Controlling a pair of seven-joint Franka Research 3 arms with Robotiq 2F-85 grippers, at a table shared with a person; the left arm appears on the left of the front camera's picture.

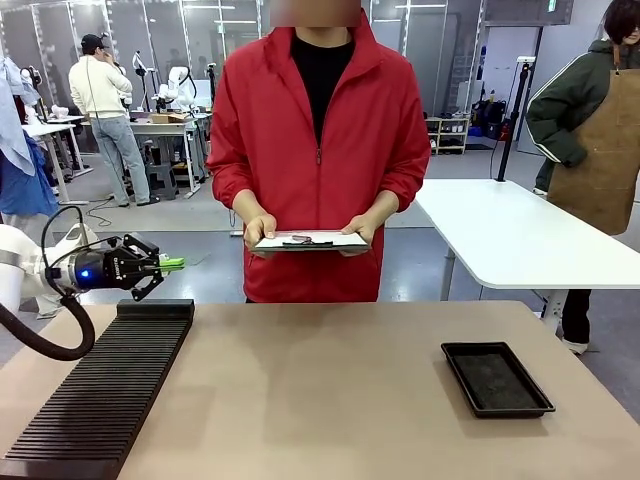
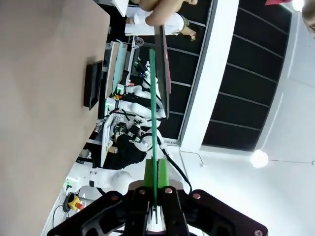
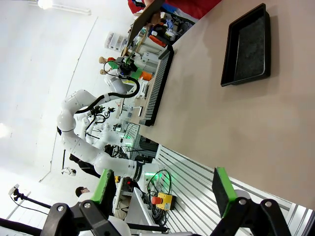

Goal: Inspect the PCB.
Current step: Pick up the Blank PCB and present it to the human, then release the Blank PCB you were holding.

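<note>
The PCB (image 2: 153, 123) is a thin green board seen edge-on in the left wrist view, running straight up from between my fingers. My left gripper (image 2: 155, 209) is shut on its near end. From the front, that gripper (image 1: 165, 264) hangs at the far left above the table's far edge, pointing right, with a short green edge of the PCB (image 1: 178, 263) sticking out. My right gripper (image 3: 163, 189) stands open with nothing between its green pads, back from the table's edge. A person in a red jacket faces me across the table.
The person holds a white-papered clipboard (image 1: 310, 240) in both hands at waist height. A long black slotted rack (image 1: 110, 385) lies along the table's left side. A shallow black tray (image 1: 497, 378) sits at the right. A white table (image 1: 510, 235) stands behind.
</note>
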